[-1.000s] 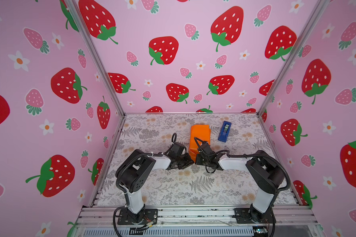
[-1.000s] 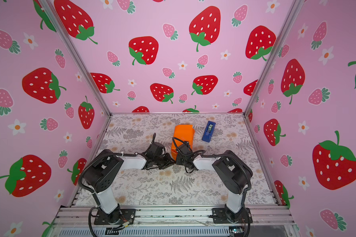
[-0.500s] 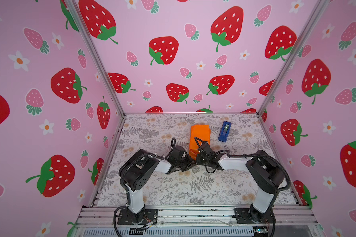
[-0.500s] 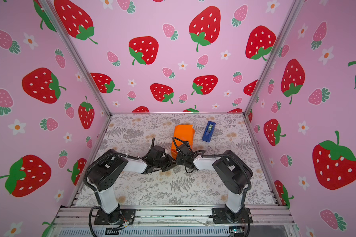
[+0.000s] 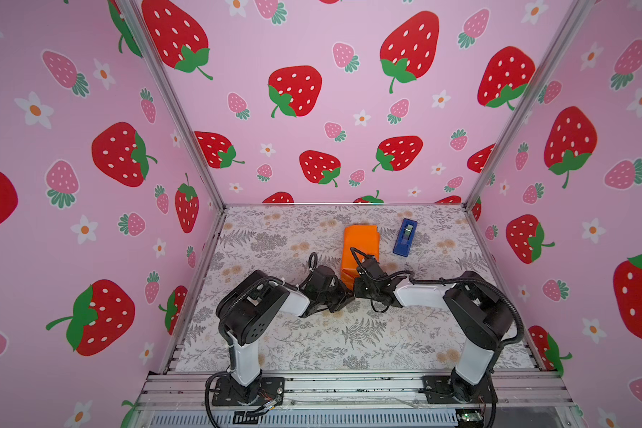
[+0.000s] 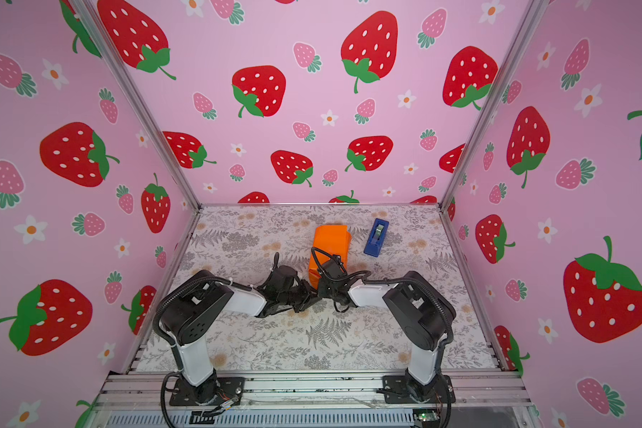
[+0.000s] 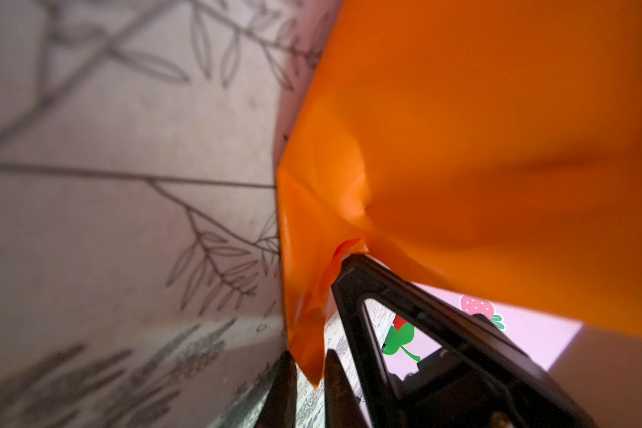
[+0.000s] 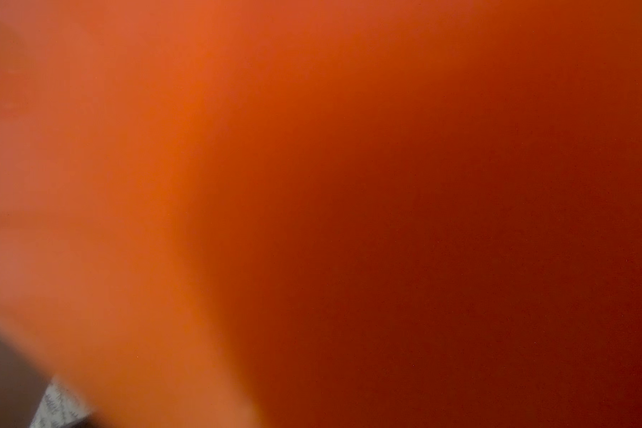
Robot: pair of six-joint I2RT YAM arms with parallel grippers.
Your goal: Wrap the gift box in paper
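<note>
Grippers meet at near end of the paper [image 5: 360, 241]: left gripper [image 7: 309, 370] pinches a loose corner flap, right gripper [image 7: 351, 259] clenched, tip pressed into the fold. Paper sits mid table cover [image 5: 275, 333], folded box-shaped (gift box hidden inside); blue tape dispenser [image 5: 405, 237] just right, not touching.

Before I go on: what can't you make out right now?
- The gift box: hidden in every view under the paper.
- The left claw: the left wrist view's edge cuts off its fingers, so its grip on the paper flap is unclear.
- Right wrist view: nothing but blurred orange paper, too close.
- The tape dispenser: too small in both top views to see any tape.
</note>
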